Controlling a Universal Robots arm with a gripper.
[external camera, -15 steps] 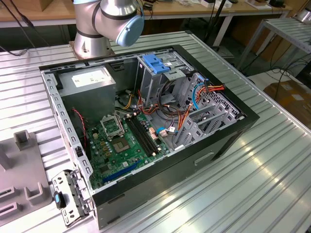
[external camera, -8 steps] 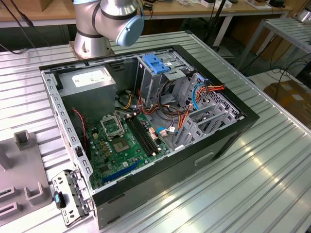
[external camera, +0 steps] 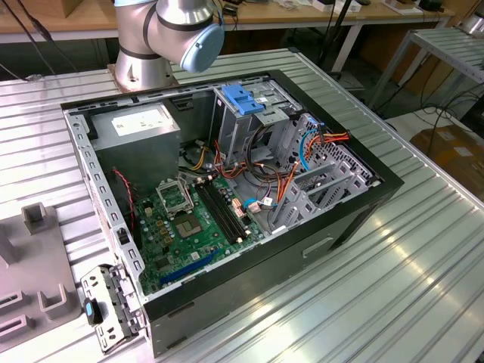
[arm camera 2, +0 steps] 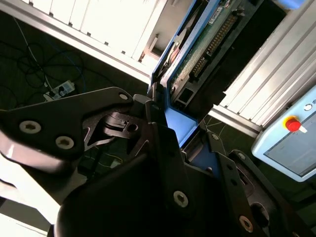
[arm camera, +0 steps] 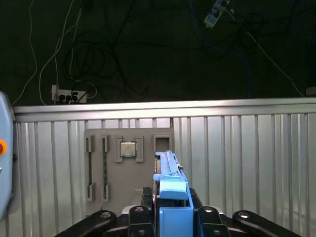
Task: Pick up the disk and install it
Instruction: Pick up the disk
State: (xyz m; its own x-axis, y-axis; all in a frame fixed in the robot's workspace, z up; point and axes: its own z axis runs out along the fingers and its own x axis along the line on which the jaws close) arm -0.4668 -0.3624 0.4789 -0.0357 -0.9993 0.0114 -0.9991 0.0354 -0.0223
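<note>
Gripping hard drive (arm camera: 173, 187) in closed hand (arm camera: 172, 215); best held square and firm, rails matched to drive cage (external camera: 249, 128), 1 o'clock from motherboard (external camera: 189, 219) in exterior view.

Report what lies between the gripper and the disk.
Nothing. In both wrist views the gripper has its jaws shut straight onto the blue-railed disk; no gap or other thing shows between them.

1 disk (arm camera: 174, 200), 1 PC case (external camera: 265, 280), 1 CPU chip (arm camera: 128, 148), 1 grey jig (arm camera: 111, 187).
</note>
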